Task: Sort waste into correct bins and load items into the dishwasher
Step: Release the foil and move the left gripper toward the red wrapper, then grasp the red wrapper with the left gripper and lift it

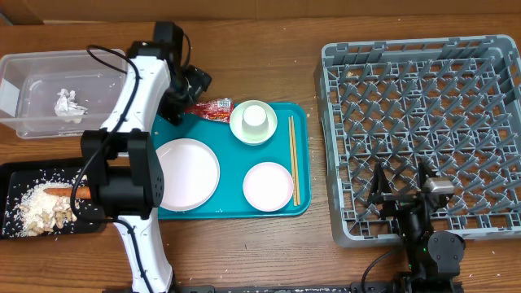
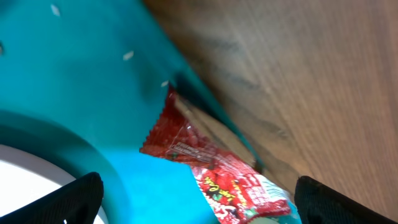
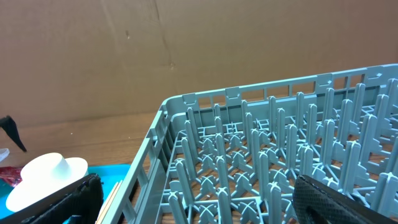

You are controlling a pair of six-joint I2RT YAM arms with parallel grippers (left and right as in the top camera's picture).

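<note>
Two grippers are seen with jaws spread wide, nothing grasped. The left gripper (image 2: 199,184) is held close over the red foil wrapper (image 2: 186,146), which lies at the upper left edge of the teal tray (image 1: 231,155). The right gripper (image 3: 199,202) is held over the grey dish rack (image 3: 261,143), lower right of the overhead frame.

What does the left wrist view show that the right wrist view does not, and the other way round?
Only the left wrist: the red foil wrapper close up, lying at the teal tray edge. Only the right wrist: the grey dish rack. Both: the teal tray and the wooden table.
</note>
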